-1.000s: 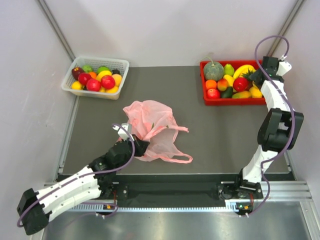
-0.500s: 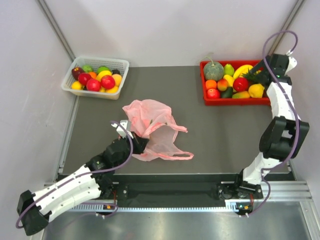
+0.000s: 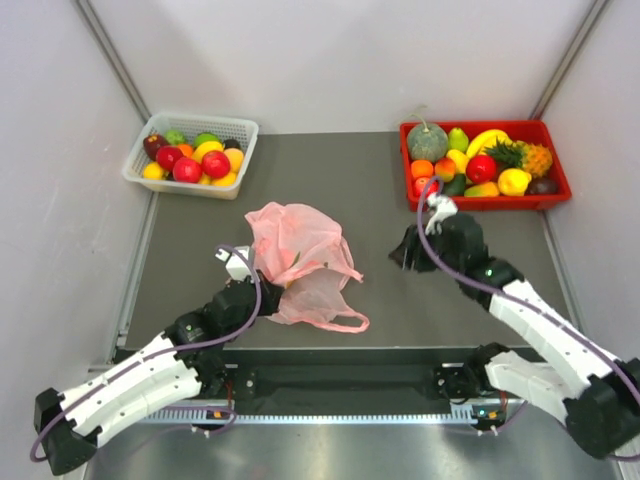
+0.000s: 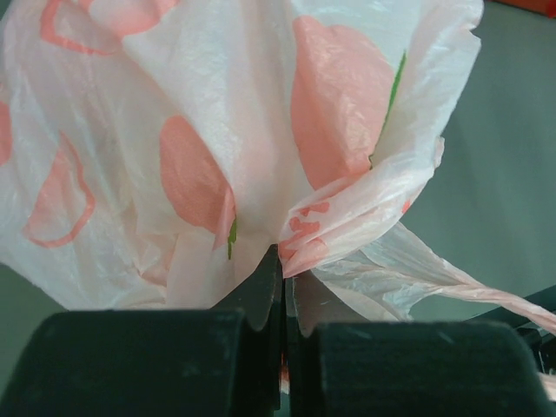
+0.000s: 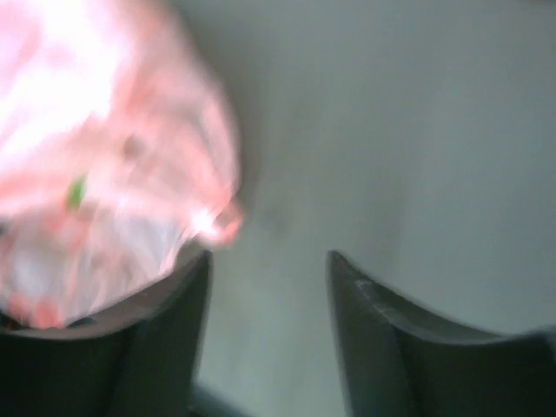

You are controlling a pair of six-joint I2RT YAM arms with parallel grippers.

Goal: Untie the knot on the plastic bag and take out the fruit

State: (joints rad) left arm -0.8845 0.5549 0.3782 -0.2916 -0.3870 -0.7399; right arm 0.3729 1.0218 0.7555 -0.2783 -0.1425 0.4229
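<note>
The pink bag (image 3: 300, 255) lies crumpled on the dark mat, left of centre, with one loose handle loop (image 3: 338, 324) trailing at its near side. No tied knot shows, and no fruit shows in the bag. My left gripper (image 3: 268, 292) is at the bag's near left edge. In the left wrist view it (image 4: 286, 261) is shut on a fold of the bag (image 4: 217, 130). My right gripper (image 3: 404, 250) is open and empty, low over the mat to the right of the bag. The right wrist view is blurred and has the gripper (image 5: 269, 265) beside the bag (image 5: 95, 148).
A white basket (image 3: 243, 126) full of fruit stands at the back left. A red tray (image 3: 478, 205) of fruit stands at the back right. Walls close both sides, and a metal rail runs along the near edge.
My right arm swung from the red tray at the back right down to the middle of the mat, near the bag. My left gripper drew the bag slightly left; the handle loop shifted left.
</note>
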